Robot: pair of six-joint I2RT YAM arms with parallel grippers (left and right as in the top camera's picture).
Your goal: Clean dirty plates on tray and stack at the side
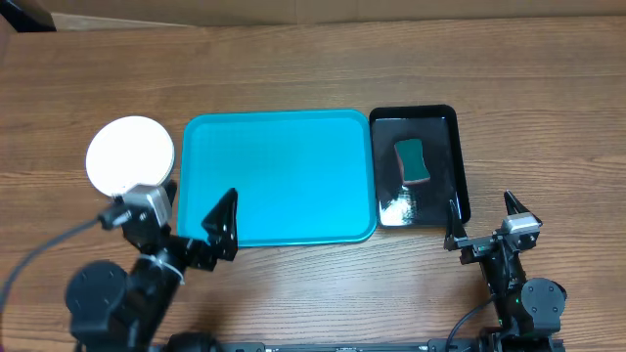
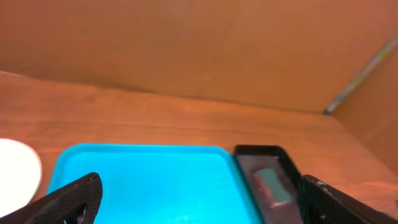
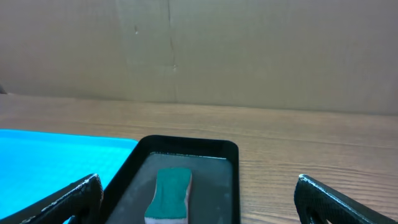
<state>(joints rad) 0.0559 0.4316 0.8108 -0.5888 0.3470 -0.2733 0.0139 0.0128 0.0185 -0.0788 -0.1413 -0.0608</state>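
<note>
Just left of the turquoise tray (image 1: 279, 176), on the wooden table (image 1: 313, 68) and off the tray altogether: a round white plate (image 1: 130, 154), lying flat, close to the tray's left rim with a thin strip of wood between. Only a white top face on show from overhead; no telling of any other plates beneath. In the left wrist view, just a sliver of it at the picture's left edge, again left of the tray. Over the tray's near left corner: the left gripper (image 2: 199, 186), jaws spread fully wide, nothing between them, one black finger above the tray's blue floor, the other off toward the plate side. Along the tray's right rim, touching or nearly so: a smaller glossy black tray (image 1: 438, 137), with a teal-green sponge (image 1: 412, 161) lying flat inside, long side pointing away from the robot. Further right of the tray and nearer the robot, at the black tray's near edge: the right gripper (image 1: 480, 203), likewise wide open and gripping nothing. Beyond the tray's far side, past the table: a brown cardboard wall (image 3: 249, 50).
</note>
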